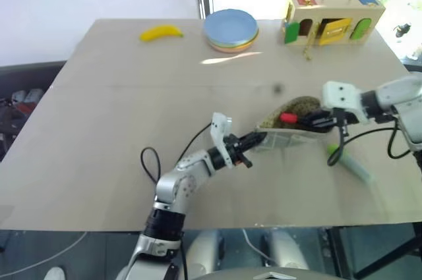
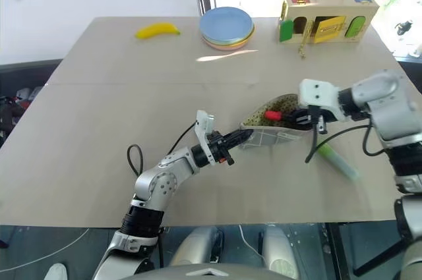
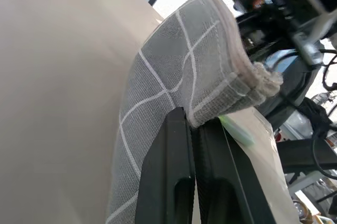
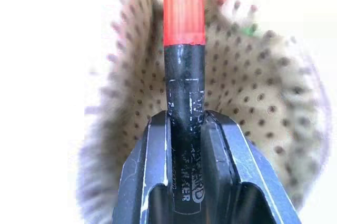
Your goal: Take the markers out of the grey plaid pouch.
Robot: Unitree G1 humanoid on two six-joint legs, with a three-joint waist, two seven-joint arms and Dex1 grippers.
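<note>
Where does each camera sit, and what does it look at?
Left eye: on the head, looking down at the table, both arms, the pouch.
Right eye: beside it, same scene, green marker on the table.
Left wrist: along the left hand pinching the pouch's edge.
Right wrist: along the right hand gripping the red-capped marker.
Shared: both wrist views show the pouch.

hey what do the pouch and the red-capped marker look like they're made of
The pouch: woven grey fabric, matte, with thin white grid lines and a thick stitched rim; its lining looks like tan dotted cloth. It bends where the left gripper pinches it, so it is soft.
The red-capped marker, held by the right gripper: probably plastic, with a ribbed red cap and a dark, slightly glossy barrel with worn print.
</note>
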